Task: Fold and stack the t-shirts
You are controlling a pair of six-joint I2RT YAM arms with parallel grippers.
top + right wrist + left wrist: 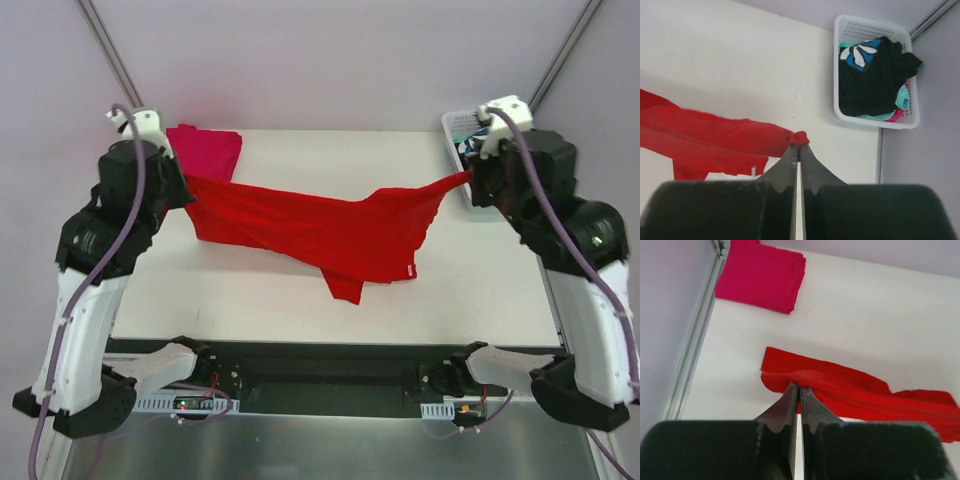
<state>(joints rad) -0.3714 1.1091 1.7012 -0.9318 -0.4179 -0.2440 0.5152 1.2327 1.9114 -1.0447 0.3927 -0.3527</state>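
Both grippers are clamped on cloth. The left gripper (799,386) has its jaws pressed together on one end of the red shirt (320,225), and the right gripper (800,144) pinches a small bunched tip of the opposite end right at its fingertips. The two are held well apart, so the shirt hangs between them as a stretched band. This looks like a way to pull the cloth open and flat before it is laid down for folding.

Just past each set of fingertips the fabric runs inward toward the other arm, taut along its upper edge. Its middle sags lower, and a loose flap trails down toward the table (480,290). That hanging part is still crumpled, so I judge the fold itself has not begun.

Farther beyond the left gripper, up and to its left, a pink shirt (762,275) lies folded in a neat square near the table's far corner, apart from the red one. It probably marks the spot for the stack. Far beyond the right gripper, up and to its right, a white basket (875,22) holds a black garment (870,85) on top of teal and pink garments (860,52), apparently waiting their turn.
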